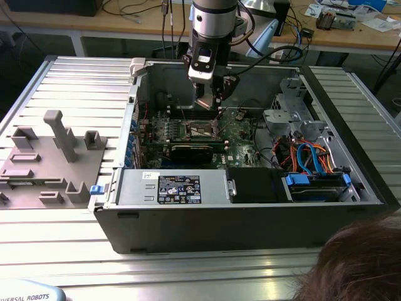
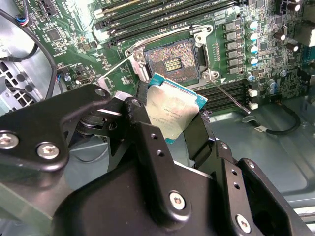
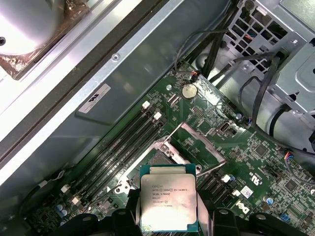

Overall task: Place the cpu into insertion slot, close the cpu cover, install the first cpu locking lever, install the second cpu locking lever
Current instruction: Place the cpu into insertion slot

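Note:
My gripper (image 2: 170,123) is shut on the cpu (image 2: 173,110), a flat silver-topped square clamped by its edges between the two black fingers (image 2: 142,118). The cpu hangs tilted a short way above the green board, next to the insertion slot (image 2: 172,60), whose dark gold-tinged centre lies bare. In the first wrist view the cpu (image 3: 169,201) partly hides the slot (image 3: 160,156), and the cpu cover (image 3: 206,141) is folded back beside it. Two thin wire levers (image 2: 231,101) stick out from the socket's corners. In the exterior view the gripper (image 1: 208,103) hovers over the slot (image 1: 203,130) inside the open computer case.
Long memory slots (image 2: 147,19) run beside the socket. The case wall (image 3: 123,73), a drive cage (image 1: 291,106) and coloured cables (image 1: 310,157) surround the board. A grey fixture (image 1: 56,157) lies at the exterior view's left. A person's hair (image 1: 354,263) shows at its lower right.

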`<state>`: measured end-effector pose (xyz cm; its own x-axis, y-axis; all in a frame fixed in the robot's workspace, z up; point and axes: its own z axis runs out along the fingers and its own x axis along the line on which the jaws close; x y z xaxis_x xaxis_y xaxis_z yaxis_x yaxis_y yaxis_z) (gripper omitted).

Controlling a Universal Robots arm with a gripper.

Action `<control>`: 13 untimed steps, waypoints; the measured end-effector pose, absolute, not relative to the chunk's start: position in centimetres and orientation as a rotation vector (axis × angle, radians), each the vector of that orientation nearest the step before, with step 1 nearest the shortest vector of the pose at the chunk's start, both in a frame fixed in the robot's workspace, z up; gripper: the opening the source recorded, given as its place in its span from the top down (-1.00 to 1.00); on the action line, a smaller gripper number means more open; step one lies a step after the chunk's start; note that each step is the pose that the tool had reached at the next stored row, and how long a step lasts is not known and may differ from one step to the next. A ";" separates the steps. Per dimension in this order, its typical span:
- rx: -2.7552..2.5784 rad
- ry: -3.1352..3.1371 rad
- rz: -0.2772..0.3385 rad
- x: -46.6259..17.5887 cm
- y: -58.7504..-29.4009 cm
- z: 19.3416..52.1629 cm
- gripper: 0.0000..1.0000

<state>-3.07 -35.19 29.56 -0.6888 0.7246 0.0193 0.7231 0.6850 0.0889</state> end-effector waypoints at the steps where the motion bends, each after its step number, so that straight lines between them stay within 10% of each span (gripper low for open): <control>1: 1.233 2.867 0.140 -3.1 -35.2 29.6 -0.08; 13: 1.249 2.860 0.139 -3.1 -35.2 29.6 -0.08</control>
<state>-3.07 -35.19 29.56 -0.6800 0.7330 0.0194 0.7314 0.6761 0.0889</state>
